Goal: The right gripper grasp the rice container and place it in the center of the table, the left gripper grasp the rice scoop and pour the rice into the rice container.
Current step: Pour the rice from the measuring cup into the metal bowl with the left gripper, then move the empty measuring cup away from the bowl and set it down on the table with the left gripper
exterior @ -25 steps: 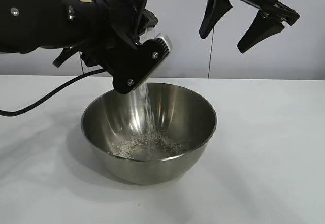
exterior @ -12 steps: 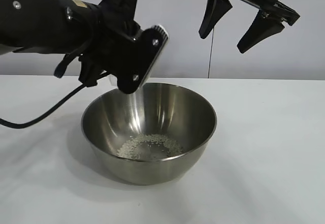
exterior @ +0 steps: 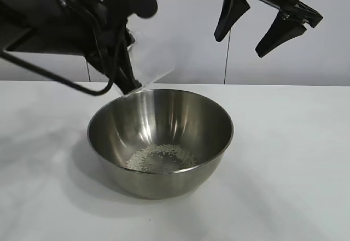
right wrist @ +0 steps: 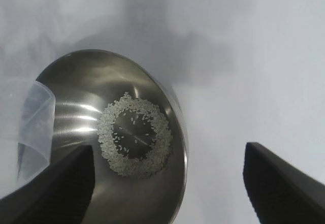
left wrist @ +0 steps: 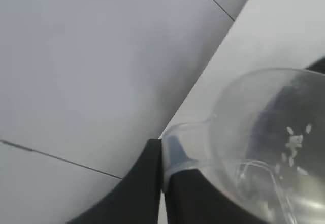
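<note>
The white table [exterior: 306,159] is occupied by a large shiny steel rice container [exterior: 160,142], set just below the left gripper [left wrist: 162,170]. White rice [exterior: 160,157] is ringed on its floor. The clear plastic rice scoop [left wrist: 264,132], a few grains clinging inside, is clamped by its handle. The right gripper [exterior: 252,30] is held spread above, empty.

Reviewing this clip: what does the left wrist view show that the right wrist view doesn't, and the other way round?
Only the left wrist view: the left gripper shut on the scoop's handle, and a few grains stuck inside the scoop.
Only the right wrist view: the bowl on the table, the rice lying in a ring on its bottom, and the right gripper's open fingers above, holding nothing.
Both: the clear scoop, nearly empty, at the bowl's edge in the right wrist view.
</note>
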Available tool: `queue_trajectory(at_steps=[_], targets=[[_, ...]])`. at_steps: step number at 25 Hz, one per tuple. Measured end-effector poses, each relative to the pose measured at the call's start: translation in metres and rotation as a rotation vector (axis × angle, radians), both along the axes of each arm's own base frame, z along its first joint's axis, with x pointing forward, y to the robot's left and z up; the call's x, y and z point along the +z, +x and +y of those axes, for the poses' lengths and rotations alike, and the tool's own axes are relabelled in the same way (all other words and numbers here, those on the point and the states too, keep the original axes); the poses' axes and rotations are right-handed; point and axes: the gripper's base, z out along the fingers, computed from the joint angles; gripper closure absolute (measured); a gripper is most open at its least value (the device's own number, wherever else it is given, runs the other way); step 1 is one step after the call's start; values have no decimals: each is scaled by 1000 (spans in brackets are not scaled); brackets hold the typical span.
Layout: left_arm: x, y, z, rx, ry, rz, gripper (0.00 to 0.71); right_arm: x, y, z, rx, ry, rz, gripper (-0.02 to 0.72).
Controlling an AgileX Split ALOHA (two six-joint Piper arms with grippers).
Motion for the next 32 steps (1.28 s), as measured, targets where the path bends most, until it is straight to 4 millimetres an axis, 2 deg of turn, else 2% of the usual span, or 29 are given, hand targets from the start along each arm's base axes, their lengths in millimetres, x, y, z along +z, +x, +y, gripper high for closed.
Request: queue_trajectory(at_steps=[4,8,13,19,22,25,29,32], targets=[[20,6,24,166,-340,66,704,0,0,0,0,0,0,146],[26,19,55,291,-587,165,704,0,0,0,0,0,0,146],[17,32,89,404,-769,323,705,0,0,0,0,0,0,146],[11,43,128,523,-887,374,705,0,0,0,0,0,0,146],[-5,36,142,587,-904,357,705,0,0,0,0,0,0,146],[-30,20,153,612,-830,287,705,0,0,0,0,0,0,146],[-67,-3,162,554,-685,201,705,0,0,0,0,0,0,146],[-88,-10,159,477,-613,197,705,0,0,0,0,0,0,146]])
